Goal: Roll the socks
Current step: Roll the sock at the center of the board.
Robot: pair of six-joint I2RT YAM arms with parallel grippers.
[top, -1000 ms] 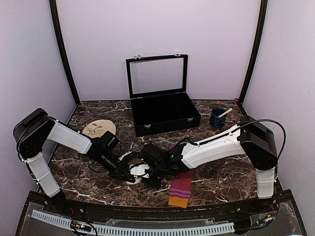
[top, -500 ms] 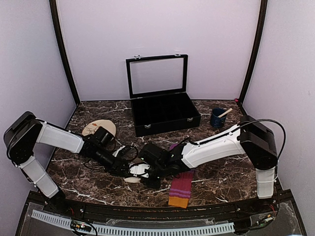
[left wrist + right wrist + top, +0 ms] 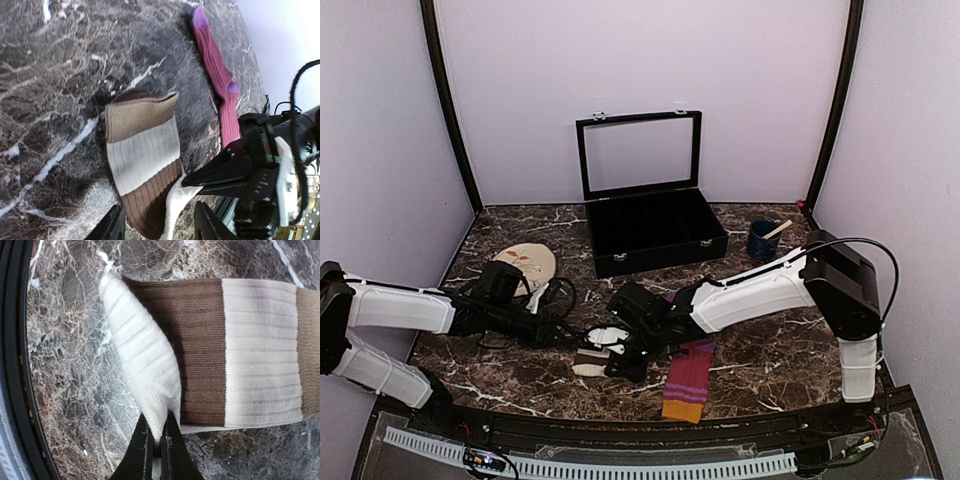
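Near the front edge of the dark marble table [image 3: 780, 345], the cream ribbed fabric sock with brown and tan bands [image 3: 235, 350] lies mostly flat. Only its white toe end is turned back over the dark brown band, so I judge the roll barely begun: you have one loose fold and no bundle. Just beside it, toward the right arm's side, the striped magenta-purple sock with the orange cuff [image 3: 686, 380] lies stretched out flat, so both socks are left to roll. Your right gripper [image 3: 156, 422] is clamped shut on the tip of that folded white toe, pinching the fabric between its black fingers. Your left gripper [image 3: 157, 225] stands with its jaws parted on either side of the same sock's brown end, gripping nothing that shows. Further back, well apart from the socks, sit the black compartment case with its clear lid raised [image 3: 655, 232], the round beige floral disc [image 3: 525, 262] and the small blue cup holding a wooden stick [image 3: 762, 240].
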